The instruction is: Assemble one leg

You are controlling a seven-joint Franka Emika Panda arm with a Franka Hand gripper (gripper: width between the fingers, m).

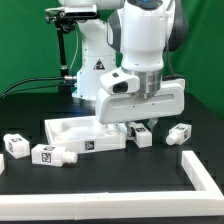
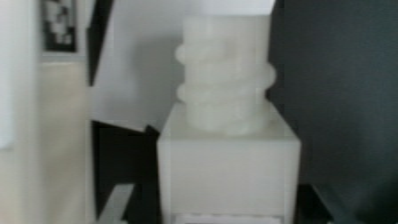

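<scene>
My gripper (image 1: 140,124) is low over the table, just off the right corner of the large white rimmed panel (image 1: 85,135) in the exterior view. It is shut on a leg (image 1: 143,136), a stubby white peg with a tag sticker. In the wrist view this leg (image 2: 228,165) fills the middle, its square body near the camera and its threaded end (image 2: 222,80) pointing away. My fingers are blurred at the sides there. Three more legs lie loose: two at the exterior view's left (image 1: 15,143) (image 1: 50,155) and one at its right (image 1: 180,133).
A white L-shaped rail (image 1: 195,168) runs along the front and right of the black table. The arm's white base (image 1: 95,65) stands behind the panel. A green backdrop closes the back.
</scene>
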